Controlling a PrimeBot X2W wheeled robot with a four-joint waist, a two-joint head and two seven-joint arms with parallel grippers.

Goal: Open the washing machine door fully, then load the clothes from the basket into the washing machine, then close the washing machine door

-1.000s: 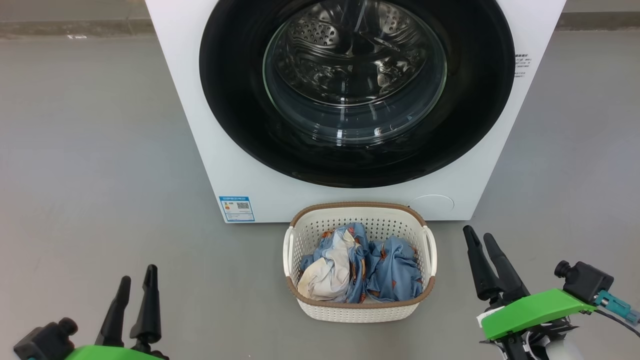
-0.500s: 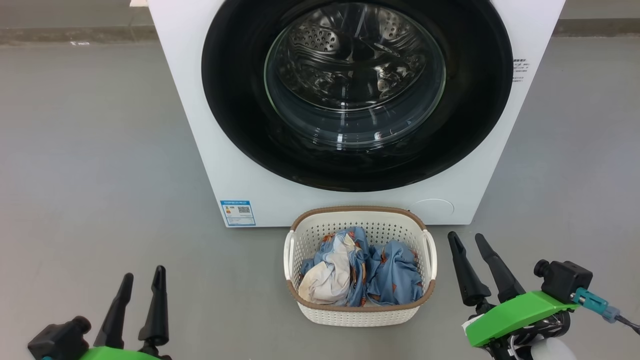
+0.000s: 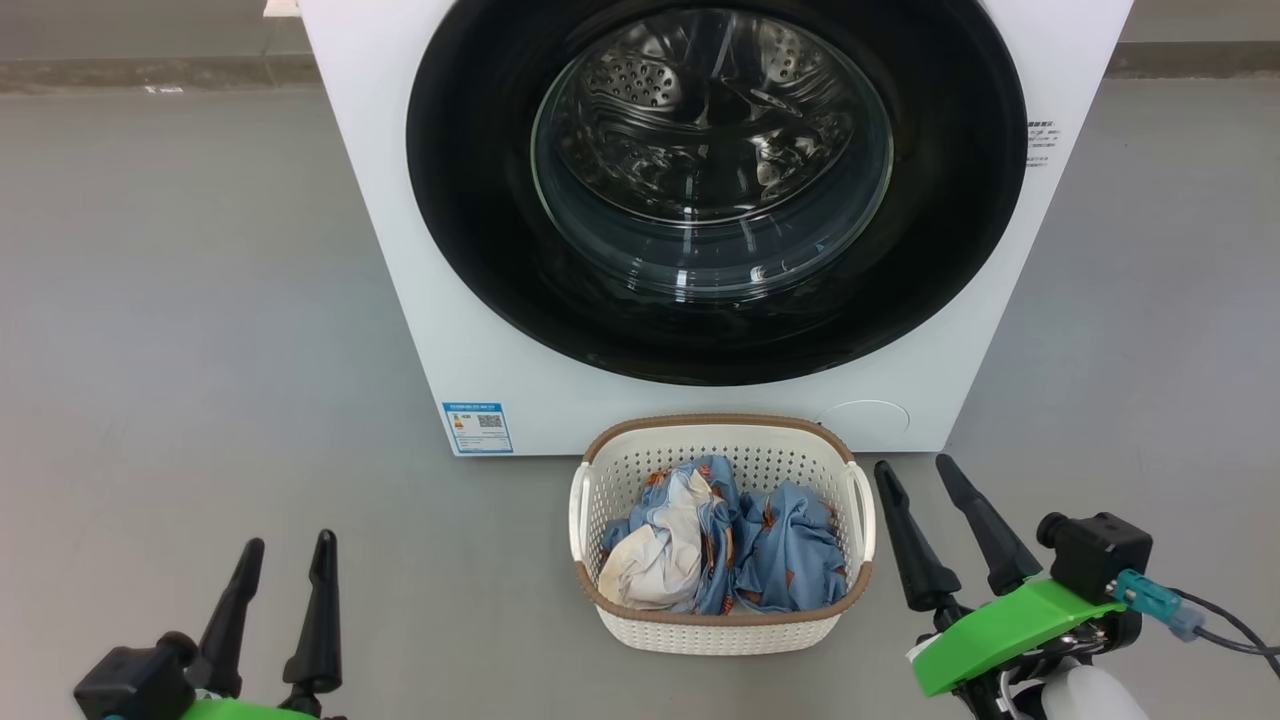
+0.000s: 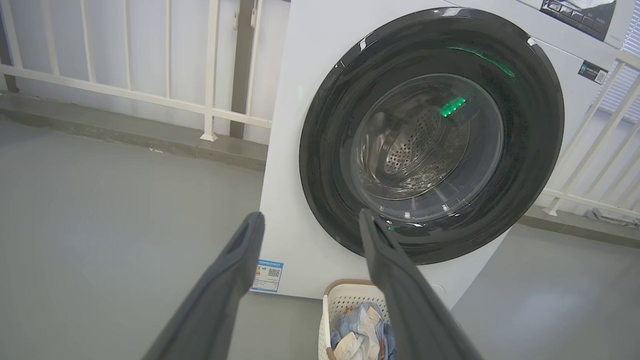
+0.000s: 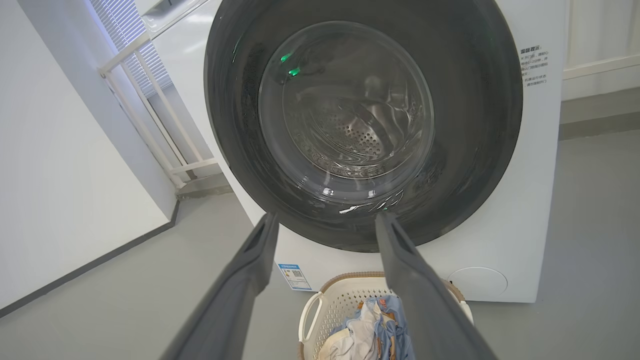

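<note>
The white washing machine point(image 3: 420, 290) faces me, its round black-rimmed door point(image 3: 470, 190) shut flat against the front, steel drum visible through the glass. On the floor just before it stands the cream basket point(image 3: 720, 630), holding crumpled light blue clothes point(image 3: 785, 550) with a white lining. My left gripper point(image 3: 285, 545) is open at the lower left, well clear of the basket. My right gripper point(image 3: 912, 462) is open just right of the basket's rim, holding nothing. Both wrist views look up at the door point(image 4: 530, 125) point(image 5: 480, 110) with the basket point(image 4: 345, 300) point(image 5: 340, 295) below.
Grey floor point(image 3: 180, 300) spreads wide on both sides of the machine. A white railing point(image 4: 165, 100) runs behind it on the left, a white wall point(image 5: 60, 175) stands to one side. A blue energy sticker point(image 3: 478, 427) and round filter cap point(image 3: 865, 418) mark the machine's lower front.
The right gripper has shifted left toward the basket's right rim. The left gripper edged slightly right. The head view has tilted a little, so the machine sits lower in the picture.
</note>
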